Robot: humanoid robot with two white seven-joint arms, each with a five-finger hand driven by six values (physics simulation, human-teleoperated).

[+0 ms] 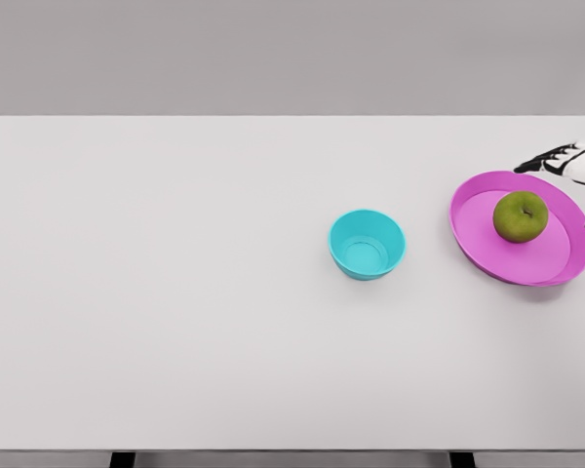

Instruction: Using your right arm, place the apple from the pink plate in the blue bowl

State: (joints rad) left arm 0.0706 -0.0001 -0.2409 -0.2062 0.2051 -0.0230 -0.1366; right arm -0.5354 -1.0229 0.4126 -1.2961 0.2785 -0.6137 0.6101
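A green apple [521, 215] sits on the pink plate [478, 244] at the right of the white table. The blue bowl [367, 245] stands empty a little to the plate's left, near the table's middle. My right hand [575, 180] comes in at the right edge, just behind and to the right of the plate. Its fingers [551, 161] are spread and hold nothing, and one fingertip shows lower at the edge. The hand is apart from the apple. My left arm does not show.
The white table [175, 292] fills most of the view; its far edge runs along the top and its near edge along the bottom. Two dark legs show under the front edge.
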